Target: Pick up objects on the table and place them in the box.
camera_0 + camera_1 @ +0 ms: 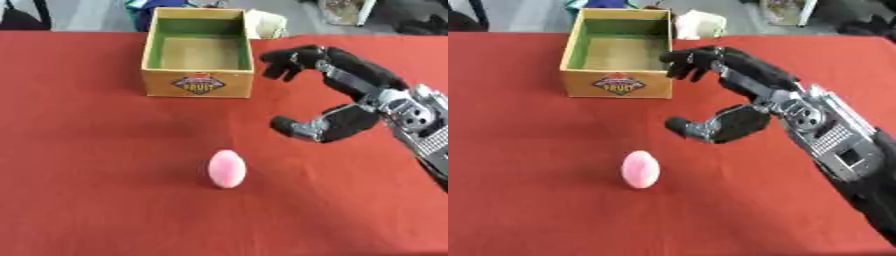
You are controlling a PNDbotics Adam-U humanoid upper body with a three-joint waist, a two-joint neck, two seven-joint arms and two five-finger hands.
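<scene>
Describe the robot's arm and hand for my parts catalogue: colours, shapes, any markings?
Only the right hand shows: black, thick segmented fingers and thumb with silver at the joints. The wrist is silver-grey with a round joint; the forearm carries a ribbed grey panel, then turns black.

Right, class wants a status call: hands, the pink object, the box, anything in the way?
Right hand open, holding nothing, above the cloth. Left hand not in view. Pink ball on red cloth, untouched. Box open, looks empty. Nothing between hand and object.
</scene>
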